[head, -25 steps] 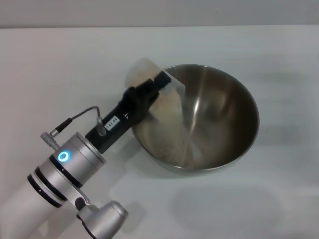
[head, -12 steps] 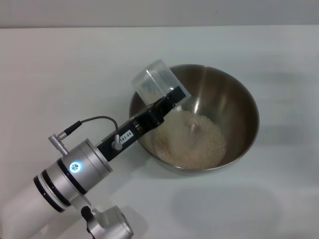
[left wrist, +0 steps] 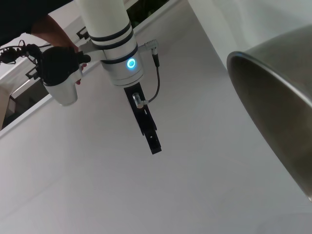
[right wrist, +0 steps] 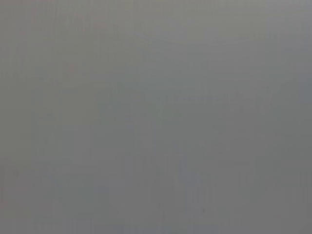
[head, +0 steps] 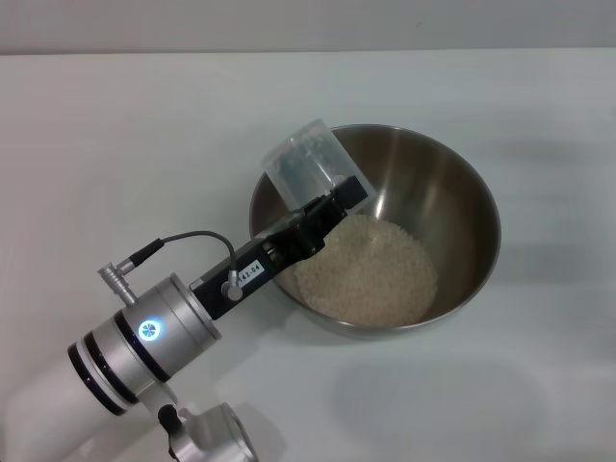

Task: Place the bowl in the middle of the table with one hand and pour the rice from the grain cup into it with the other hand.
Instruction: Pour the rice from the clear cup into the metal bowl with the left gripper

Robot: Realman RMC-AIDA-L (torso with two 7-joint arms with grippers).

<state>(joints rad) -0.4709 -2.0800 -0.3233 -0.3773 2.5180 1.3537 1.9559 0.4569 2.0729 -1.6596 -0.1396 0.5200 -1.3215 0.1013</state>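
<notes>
bowl (head: 452, 173) of rice (head: 371, 269) on white table (head: 115, 144).

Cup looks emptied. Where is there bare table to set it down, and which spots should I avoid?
Bare table lies on the robot's left of the bowl, beyond the left gripper holding the grain cup. More bare table lies on the bowl's far side and on its right. Crowded: the near-left rim, where arm and cup overhang the rice.
</notes>
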